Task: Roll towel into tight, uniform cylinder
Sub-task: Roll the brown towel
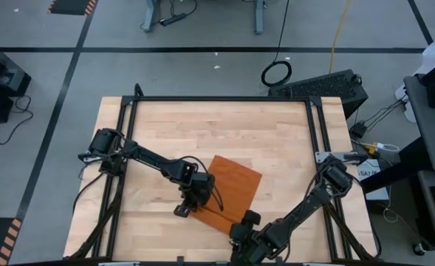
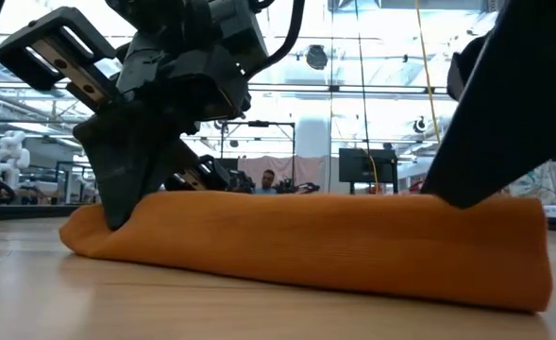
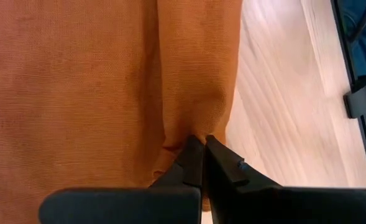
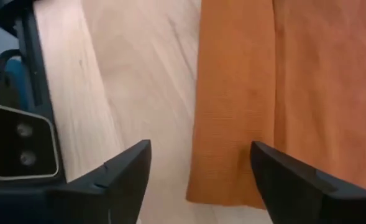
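**Open fingers over the towel's folded edge**

From the right wrist's own vantage, the right gripper [image 4: 198, 163] stands with its two dark fingers [image 4: 125, 168] spread wide apart, nothing between them but cloth and wood beyond. The towel [image 4: 282, 93] lies flat, rust-orange, with a folded strip running along its edge and a crease line marking where that strip meets the rest. One corner of the strip sits between the fingers. Beside the cloth runs the pale wooden tabletop [image 4: 133, 74]. At the table's border a black frame rail [image 4: 30, 50] shows, and near it a dark box with two round lenses [image 4: 22, 144].
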`<state>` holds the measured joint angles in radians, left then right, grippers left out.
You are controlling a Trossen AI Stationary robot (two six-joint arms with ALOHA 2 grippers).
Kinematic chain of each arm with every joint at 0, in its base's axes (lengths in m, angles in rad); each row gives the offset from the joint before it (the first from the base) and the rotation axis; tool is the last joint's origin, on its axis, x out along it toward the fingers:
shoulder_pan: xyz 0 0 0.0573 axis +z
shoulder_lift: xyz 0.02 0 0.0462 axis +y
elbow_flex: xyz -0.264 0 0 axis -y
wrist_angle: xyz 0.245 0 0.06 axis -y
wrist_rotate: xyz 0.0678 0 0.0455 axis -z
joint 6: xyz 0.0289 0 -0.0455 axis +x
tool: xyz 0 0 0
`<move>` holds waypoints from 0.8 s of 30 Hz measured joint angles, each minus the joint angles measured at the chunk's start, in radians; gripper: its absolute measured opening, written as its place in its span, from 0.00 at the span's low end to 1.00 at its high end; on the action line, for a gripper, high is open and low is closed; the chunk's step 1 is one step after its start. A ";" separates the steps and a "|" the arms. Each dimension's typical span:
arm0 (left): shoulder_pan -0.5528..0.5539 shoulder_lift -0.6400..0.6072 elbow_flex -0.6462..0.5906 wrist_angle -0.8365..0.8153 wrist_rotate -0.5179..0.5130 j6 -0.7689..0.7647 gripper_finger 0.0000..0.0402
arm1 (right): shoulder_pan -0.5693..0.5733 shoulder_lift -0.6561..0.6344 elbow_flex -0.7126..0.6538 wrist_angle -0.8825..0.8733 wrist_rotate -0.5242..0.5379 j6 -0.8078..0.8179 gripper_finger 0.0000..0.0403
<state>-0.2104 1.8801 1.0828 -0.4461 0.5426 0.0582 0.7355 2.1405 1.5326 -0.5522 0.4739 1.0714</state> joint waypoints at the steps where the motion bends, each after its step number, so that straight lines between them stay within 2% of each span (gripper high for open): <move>1: 0.000 0.000 0.000 0.001 -0.001 0.000 0.01 | -0.002 0.002 0.000 -0.001 0.000 0.011 0.67; 7: 0.000 0.000 0.000 0.004 -0.004 0.000 0.01 | -0.013 0.014 0.000 -0.001 -0.004 0.002 0.69; 13: 0.000 0.000 0.000 0.011 -0.005 0.000 0.01 | -0.012 0.004 0.087 -0.180 -0.007 0.021 0.69; 17: 0.000 0.000 0.000 0.013 -0.005 0.000 0.01 | -0.017 0.004 0.097 -0.211 -0.012 0.025 0.69; 24: 0.000 0.000 0.000 0.014 -0.006 0.000 0.01 | -0.049 0.070 0.096 -0.189 -0.115 0.072 0.69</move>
<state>-0.2104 1.8801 1.0828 -0.4316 0.5369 0.0582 0.6868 2.2107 1.6287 -0.7415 0.3587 1.1430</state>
